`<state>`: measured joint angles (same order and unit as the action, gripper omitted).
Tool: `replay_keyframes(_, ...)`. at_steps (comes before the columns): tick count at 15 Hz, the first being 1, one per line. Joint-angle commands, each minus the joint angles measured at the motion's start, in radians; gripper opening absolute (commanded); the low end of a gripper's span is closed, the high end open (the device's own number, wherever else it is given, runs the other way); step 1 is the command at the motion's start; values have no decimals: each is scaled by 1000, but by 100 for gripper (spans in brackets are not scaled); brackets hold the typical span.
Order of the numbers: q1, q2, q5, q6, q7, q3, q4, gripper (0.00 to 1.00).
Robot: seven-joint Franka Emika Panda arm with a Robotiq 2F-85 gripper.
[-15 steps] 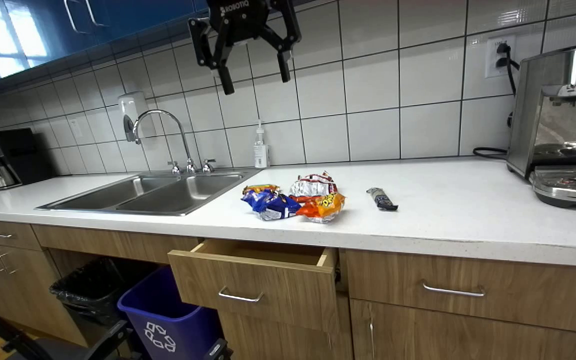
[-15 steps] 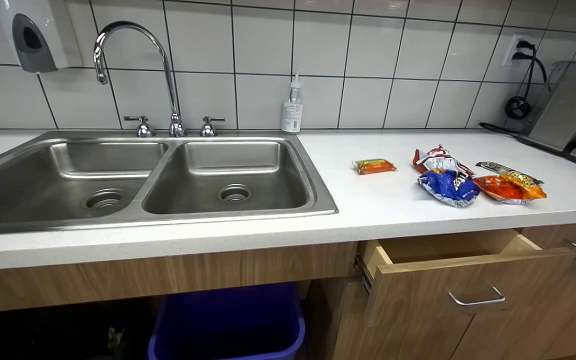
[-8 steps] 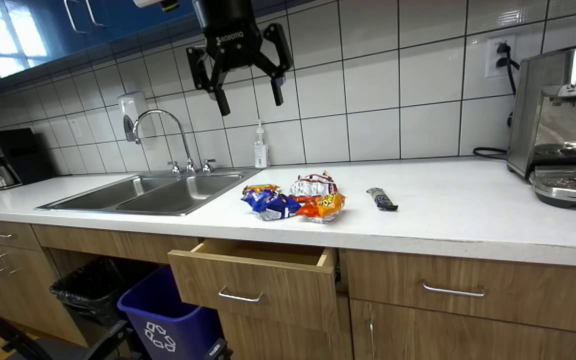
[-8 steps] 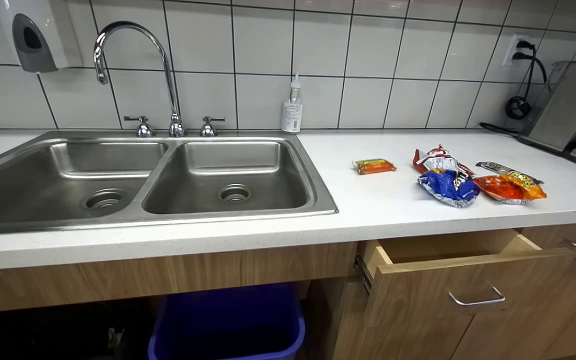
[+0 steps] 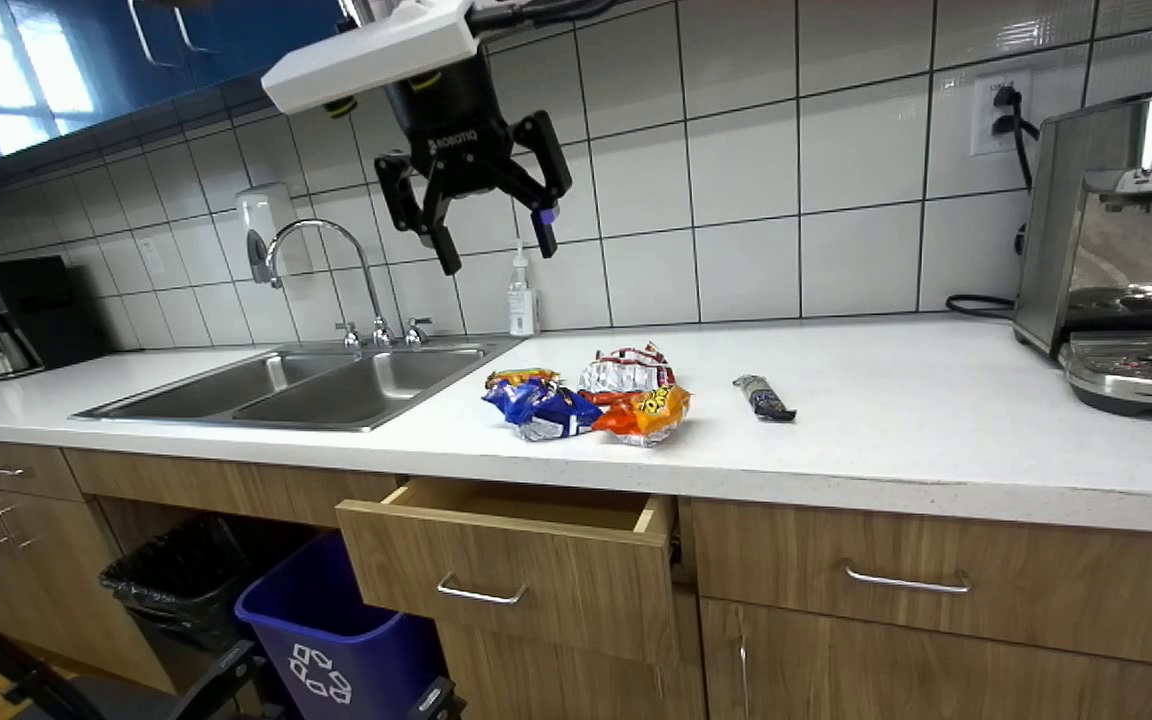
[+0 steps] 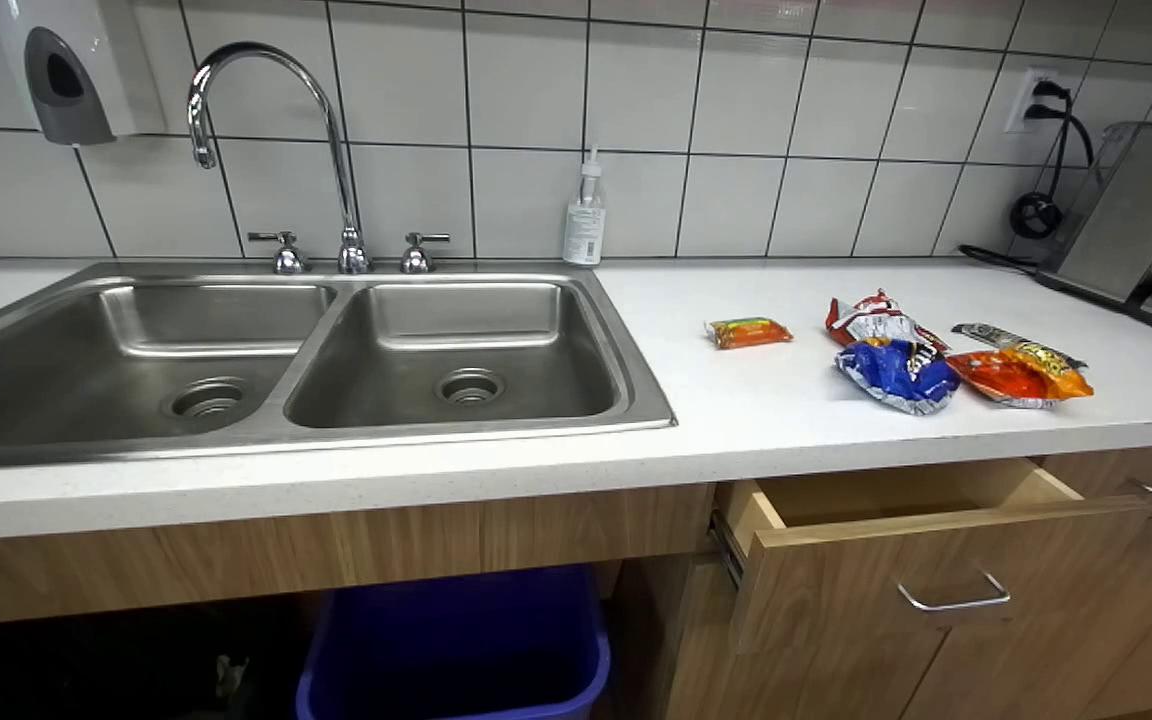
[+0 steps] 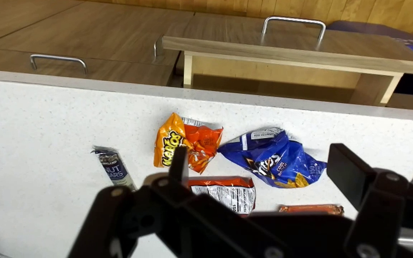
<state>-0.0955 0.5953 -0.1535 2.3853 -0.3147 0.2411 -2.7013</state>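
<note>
My gripper is open and empty, pointing down, well above the counter. In the wrist view its fingers stand apart over the snack packets. A crumpled blue Doritos bag lies between the fingertips in that view. An orange Cheetos bag lies beside it, partly behind one finger. A red and silver bag and an orange packet are partly hidden by the gripper. A dark nut bar lies apart. All these packets also show in both exterior views. The gripper is out of an exterior view.
A wooden drawer stands pulled open below the counter's front edge. A double steel sink with a faucet and a pump bottle are beside the packets. A coffee machine stands across the counter. A blue bin is below.
My gripper has come down and slightly left in an exterior view, with more of the arm now showing. It has stayed open. The packets and the drawer have not moved.
</note>
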Motion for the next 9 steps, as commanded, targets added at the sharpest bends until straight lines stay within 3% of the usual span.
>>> replay_keyframes(1,-17,-29,-3,92,55,-43,-47,100)
replay_keyframes(9,-26,-154,-21,242,112,-92,-82,100)
